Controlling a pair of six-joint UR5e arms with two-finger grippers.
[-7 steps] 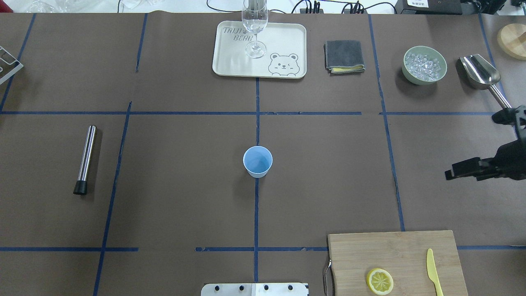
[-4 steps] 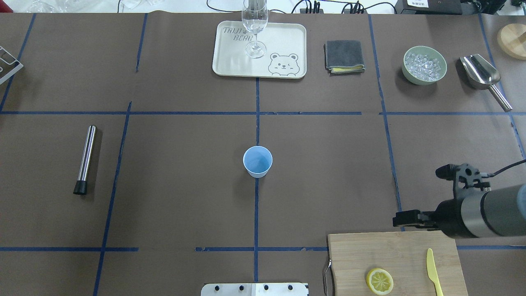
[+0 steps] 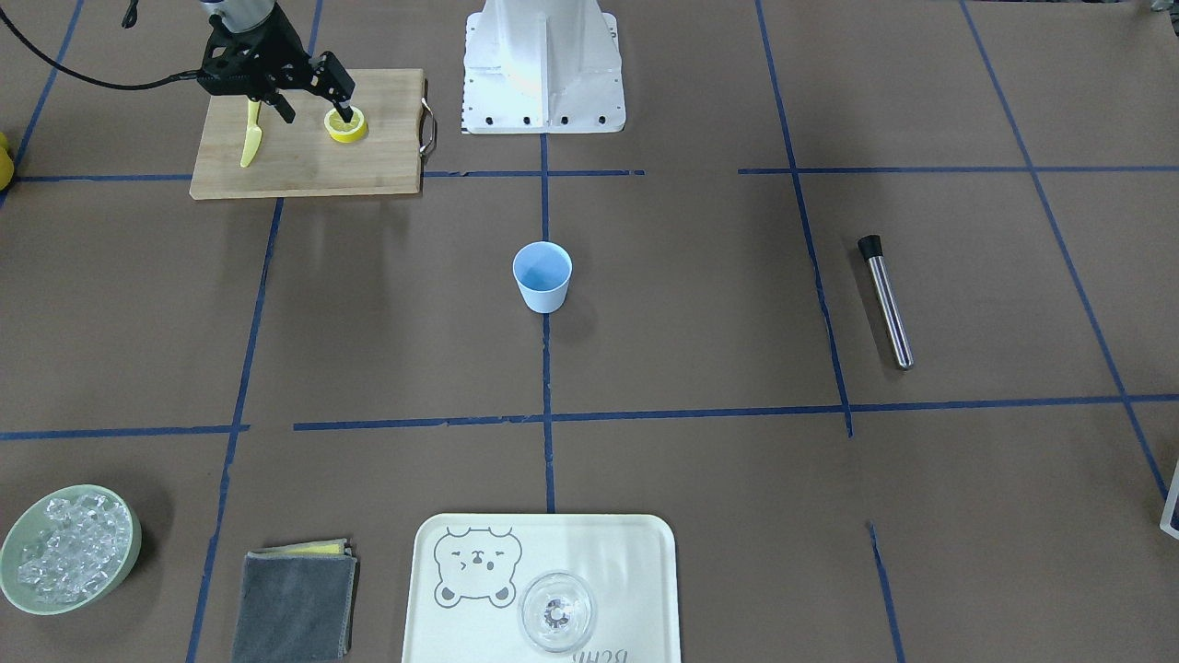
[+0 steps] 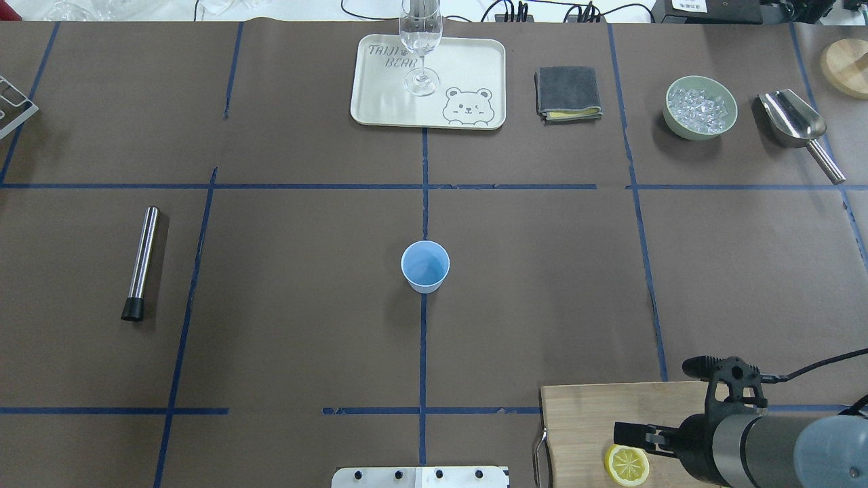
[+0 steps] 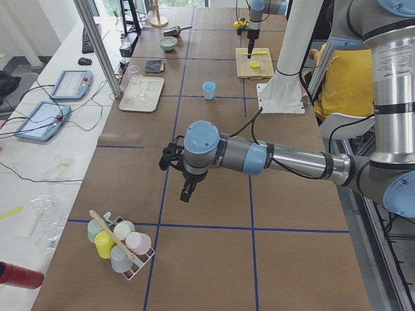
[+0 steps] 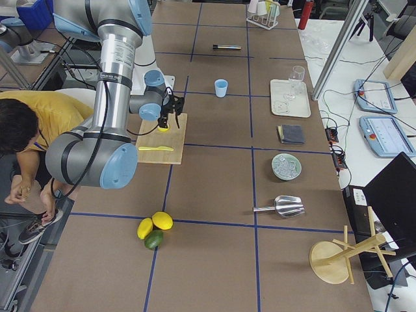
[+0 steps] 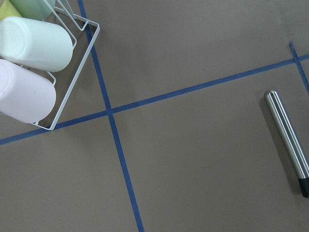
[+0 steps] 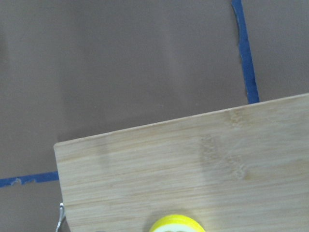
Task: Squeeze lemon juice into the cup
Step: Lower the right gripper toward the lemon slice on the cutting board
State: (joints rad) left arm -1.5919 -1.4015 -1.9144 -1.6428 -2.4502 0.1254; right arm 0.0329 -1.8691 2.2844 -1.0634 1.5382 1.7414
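Note:
The lemon [image 4: 626, 464] slice lies cut face up on the wooden cutting board [image 4: 583, 410], near the robot's base; it also shows in the front view [image 3: 346, 128] and at the bottom edge of the right wrist view [image 8: 176, 224]. The light-blue cup [image 4: 425, 266] stands upright at the table's middle, far from both grippers. My right gripper [image 3: 315, 109] is open and empty over the board, with one finger [image 3: 346, 109] just above the lemon. In the overhead view it [image 4: 637, 434] sits just beyond the slice. My left gripper [image 5: 188, 191] shows only in the left side view; it is empty, but I cannot tell whether it is open or closed.
A yellow plastic knife [image 3: 250, 138] lies on the board beside the gripper. A steel muddler [image 4: 141, 261] lies at the left. At the far side are a tray [image 4: 380, 102] with a glass [image 4: 420, 41], a grey cloth [image 4: 568, 93], an ice bowl [image 4: 671, 120] and a scoop [image 4: 790, 118].
My right arm has swung from the table's right edge toward the robot's base and now hangs over the cutting board by the lemon, hiding the knife in the overhead view.

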